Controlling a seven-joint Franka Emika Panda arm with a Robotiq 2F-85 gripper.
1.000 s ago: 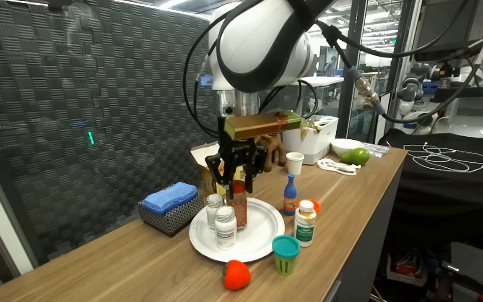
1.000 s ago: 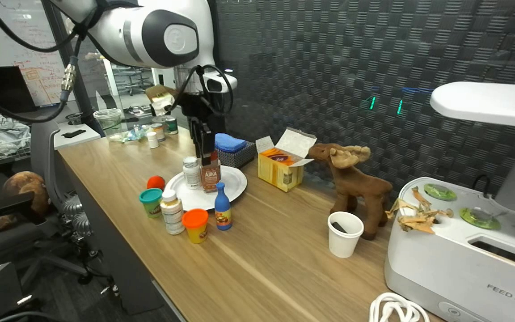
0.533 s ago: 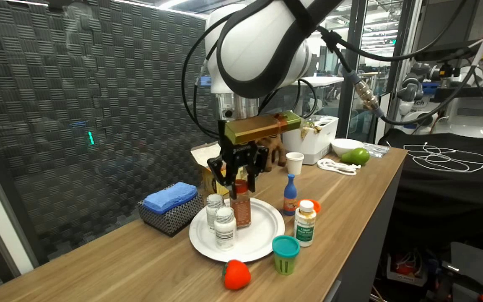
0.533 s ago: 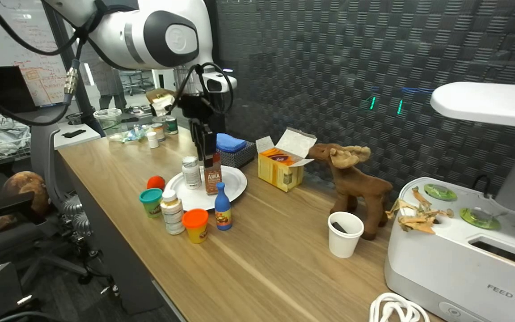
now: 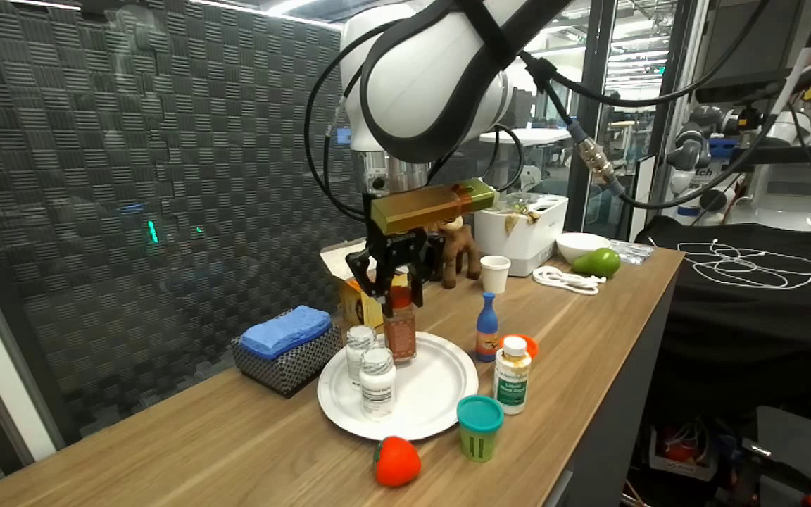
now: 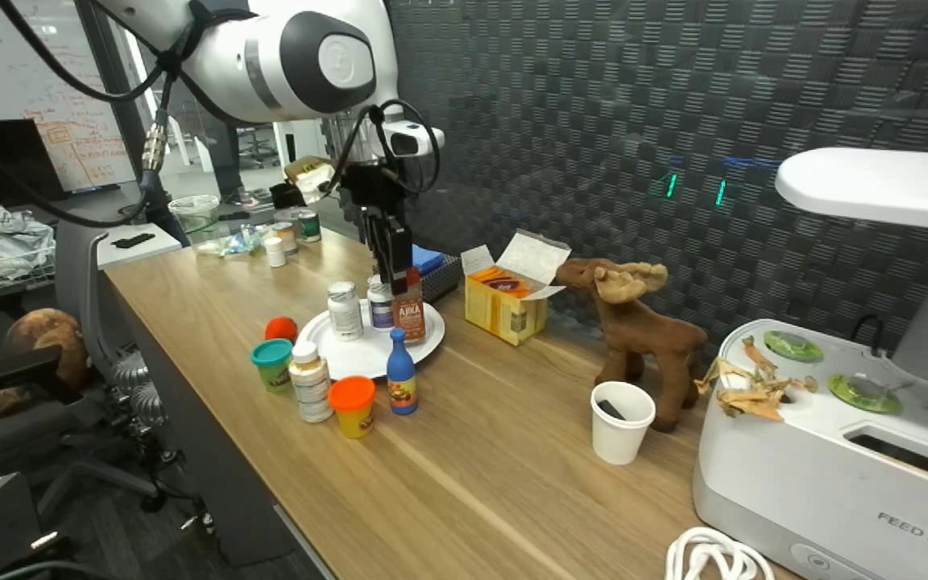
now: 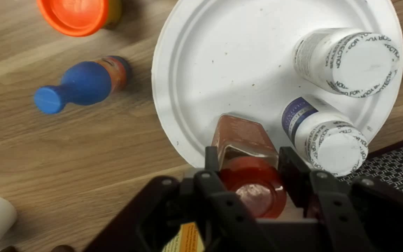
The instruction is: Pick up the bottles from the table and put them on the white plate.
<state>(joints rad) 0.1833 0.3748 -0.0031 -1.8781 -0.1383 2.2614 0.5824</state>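
My gripper (image 7: pixel 249 161) is shut on the red cap of a square reddish bottle (image 7: pixel 245 134). That bottle stands slightly tilted in the wrist view, over the edge of the white plate (image 7: pixel 222 70); whether its base touches the plate I cannot tell. Two white-topped bottles are upright on the plate: a plain one (image 7: pixel 366 64) and one with a purple label (image 7: pixel 299 113) close beside my finger. On the table (image 6: pixel 464 467) near the plate stand a white bottle with a green label (image 5: pixel 512 380), a blue bottle (image 6: pixel 401 379), a teal-capped tub (image 5: pixel 479 426) and an orange-capped tub (image 6: pixel 353 407).
A yellow box (image 6: pixel 504 310) and a dark box with a blue cloth (image 5: pixel 289 331) on it sit behind the plate. A plush moose (image 6: pixel 641 330), a white cup (image 6: pixel 622 427) and a white machine (image 6: pixel 818 483) stand farther along. A red ball (image 5: pixel 397 461) lies in front.
The gripper and the red-capped bottle have shifted together across the plate toward the yellow box. The purple-labelled bottle now shows in an exterior view where it was hidden before.
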